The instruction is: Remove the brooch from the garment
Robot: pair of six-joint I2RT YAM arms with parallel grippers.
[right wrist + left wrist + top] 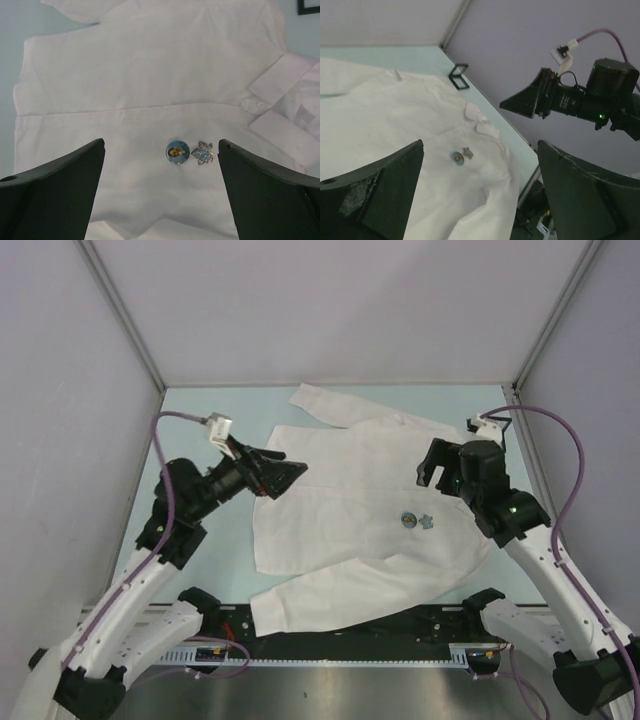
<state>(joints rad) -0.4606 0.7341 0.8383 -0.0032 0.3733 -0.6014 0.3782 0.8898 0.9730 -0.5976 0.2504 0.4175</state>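
Observation:
The white shirt (350,510) lies spread flat on the pale table, collar to the right. On its chest sit a sparkly blue leaf-shaped brooch (427,521) and a round blue badge (408,519), side by side. In the right wrist view the brooch (204,153) and the badge (177,152) lie between the open fingers, well below them. My right gripper (432,468) hovers open above the shirt, just beyond the brooch. My left gripper (290,472) is open and empty over the shirt's left part; its view shows the brooch (467,152) far off.
A small black square frame (459,76) lies on the table beside the collar, also in the right wrist view (308,6). Grey walls close in the table on three sides. The right arm (580,100) shows in the left wrist view.

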